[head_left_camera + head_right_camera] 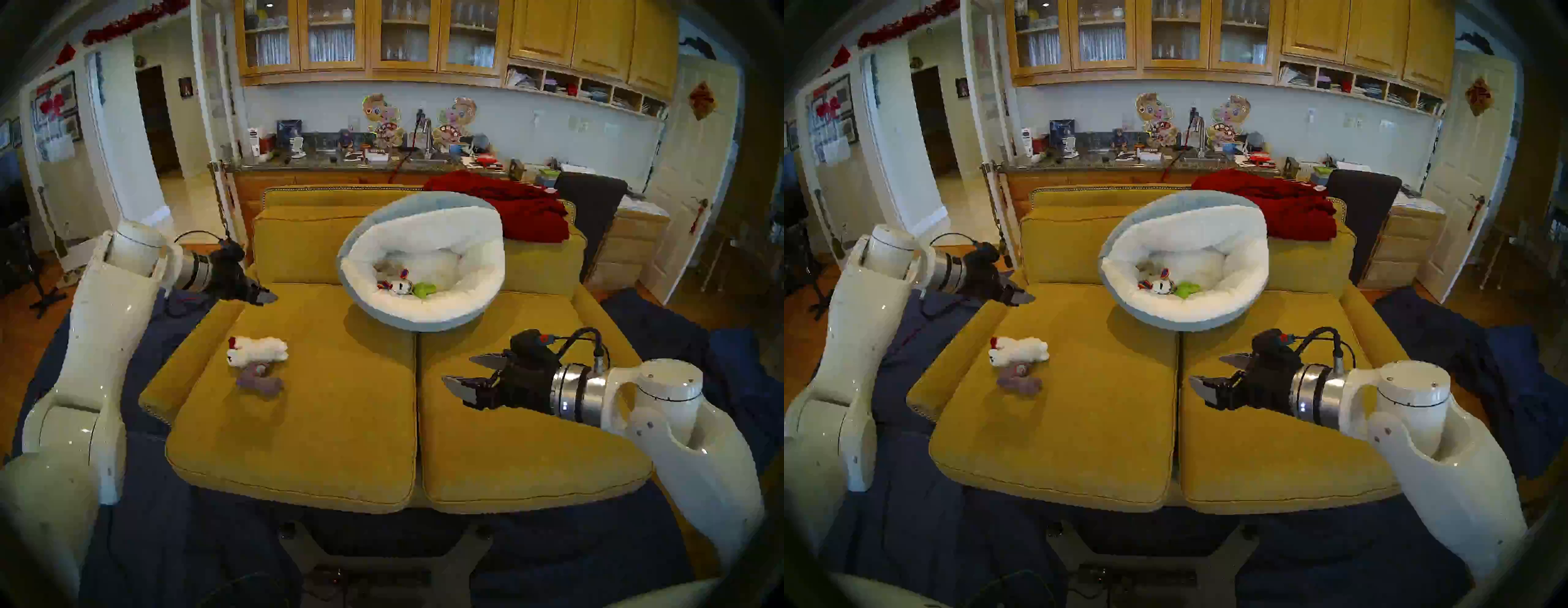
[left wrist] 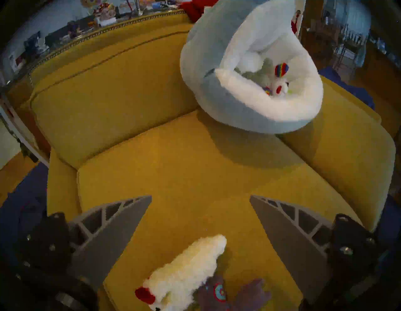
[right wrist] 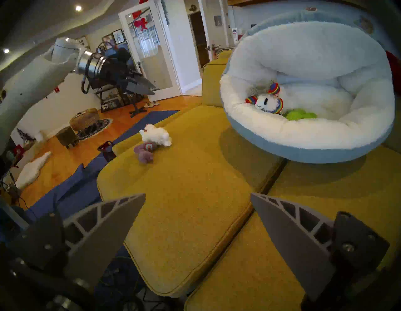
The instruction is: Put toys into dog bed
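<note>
On your far left, the left gripper point(image 1: 263, 297) hangs over the sofa's left arm, angled down toward the seat, its jaws spread wide and holding nothing; the wrist view confirms an empty gap between the fingers point(image 2: 121, 228). Below it on the left seat cushion point(image 1: 322, 416) lie two toys not yet in the bed: the white lamb point(image 1: 256, 351) with red on its head, on its side, and the purple-grey plush point(image 1: 259, 380) touching it on the near side. Moving to the centre, the dog bed point(image 1: 424, 316) stands tilted against the sofa back, straddling the seam between the two seat cushions, fleece side facing you. Inside it, low against the front rim, you will find the grey-beige plush point(image 3: 259, 86), the white llama point(image 1: 396, 286) with rainbow trim, and the green cactus point(image 1: 424, 289) just beside the llama. A dark-red blanket point(image 1: 509, 204) is draped over the sofa back behind the bed. On your right, the right gripper point(image 1: 469, 375) hovers over the right seat cushion, jaws spread, empty.
</note>
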You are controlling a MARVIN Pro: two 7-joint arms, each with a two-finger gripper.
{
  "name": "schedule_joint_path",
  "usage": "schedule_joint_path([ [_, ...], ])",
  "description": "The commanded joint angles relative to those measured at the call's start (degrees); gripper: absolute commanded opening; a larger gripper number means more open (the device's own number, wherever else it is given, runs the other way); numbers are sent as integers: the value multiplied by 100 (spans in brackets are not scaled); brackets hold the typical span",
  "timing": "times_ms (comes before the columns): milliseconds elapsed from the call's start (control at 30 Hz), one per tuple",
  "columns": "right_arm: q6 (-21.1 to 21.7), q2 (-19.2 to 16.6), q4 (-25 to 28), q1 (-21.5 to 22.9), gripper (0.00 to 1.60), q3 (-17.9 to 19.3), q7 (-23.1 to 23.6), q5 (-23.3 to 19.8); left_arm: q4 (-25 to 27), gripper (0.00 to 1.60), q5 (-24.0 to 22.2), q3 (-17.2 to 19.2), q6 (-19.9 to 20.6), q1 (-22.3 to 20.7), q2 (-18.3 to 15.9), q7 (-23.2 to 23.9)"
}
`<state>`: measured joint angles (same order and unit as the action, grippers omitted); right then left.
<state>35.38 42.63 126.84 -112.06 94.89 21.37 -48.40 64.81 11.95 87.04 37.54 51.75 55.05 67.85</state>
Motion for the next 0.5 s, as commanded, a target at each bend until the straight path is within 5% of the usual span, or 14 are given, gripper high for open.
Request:
schedule_joint_path([
  [0, -38, -7, 97, 91, 160, 63, 7, -3, 475, 160, -200, 94, 63, 416, -295, 437],
  [467, -43, -9, 111, 103, 160, 70, 8, -4, 1484, 160, -544, 76, 218, 1496, -601, 279],
])
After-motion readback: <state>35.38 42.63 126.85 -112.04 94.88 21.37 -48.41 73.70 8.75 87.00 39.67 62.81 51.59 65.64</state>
